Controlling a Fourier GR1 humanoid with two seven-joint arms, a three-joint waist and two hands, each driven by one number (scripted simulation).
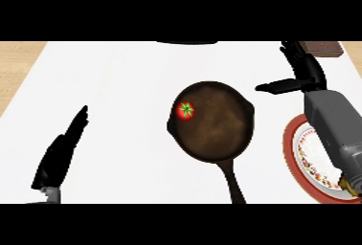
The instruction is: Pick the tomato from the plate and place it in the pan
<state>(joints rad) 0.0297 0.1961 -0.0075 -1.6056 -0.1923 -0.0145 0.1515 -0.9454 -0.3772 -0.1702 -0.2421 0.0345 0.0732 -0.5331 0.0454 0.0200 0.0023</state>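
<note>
Right forearm (338, 129) overhangs plate (293, 143); pan handle (233, 184) points nearward, tomato (185, 110) stem-up inside.

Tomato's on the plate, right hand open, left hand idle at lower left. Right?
No. The tomato lies in the pan, near its left rim, not on the plate; the head view shows it. Right hand open, left hand idle: correct.

Red tomato (186, 110) with green star; dark brown pan (212, 129); red-rimmed white plate (290, 143), seemingly speckled band.
</note>
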